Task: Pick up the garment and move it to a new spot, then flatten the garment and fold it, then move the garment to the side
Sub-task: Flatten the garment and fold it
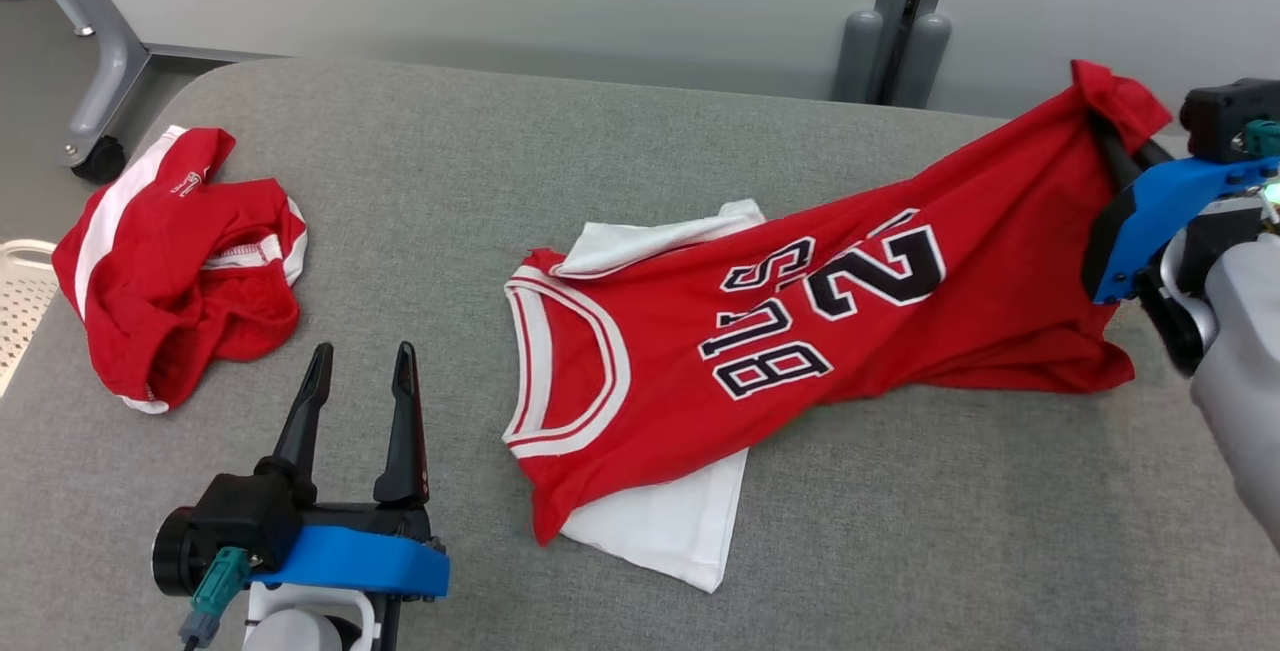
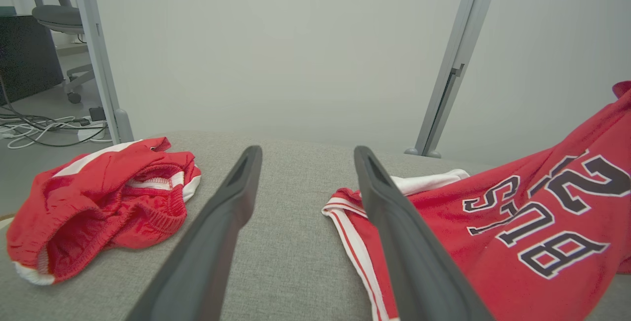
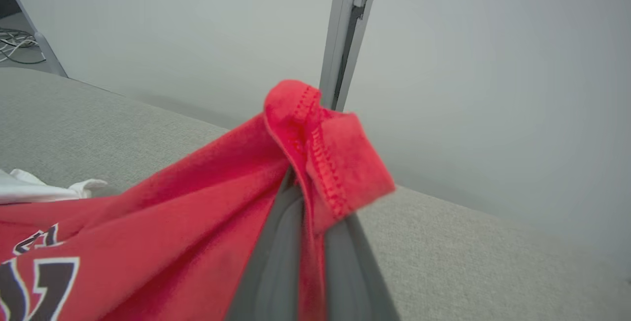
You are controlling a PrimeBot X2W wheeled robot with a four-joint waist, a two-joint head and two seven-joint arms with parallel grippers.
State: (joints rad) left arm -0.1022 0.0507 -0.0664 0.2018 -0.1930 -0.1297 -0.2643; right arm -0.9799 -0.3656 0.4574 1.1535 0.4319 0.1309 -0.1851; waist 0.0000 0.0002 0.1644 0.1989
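One garment is in hand: the red jersey (image 1: 850, 331) lies across the right half of the grey worktop (image 1: 900, 551). Its neckline sits toward the middle and its hem corner is lifted clear at the far right. The right gripper (image 1: 1105, 131) has its jaws clamped on that corner, with a fold of stitched edge bunched above them. The left gripper (image 1: 363, 356) hovers at the near left, jaws spread wide and holding nothing.

The jersey looks light, thin and limp, so it will likely drape and twist rather than keep its shape, and a single-corner hold may let it swing. The stitched hem and the banded neck seem the firmer places to pinch, and a second hold on the other hem corner would probably keep it spread. A white cloth (image 1: 670, 521) lies beneath the jersey and might drag along. Crumpled red shorts (image 1: 180, 251) sit well apart at the far left.
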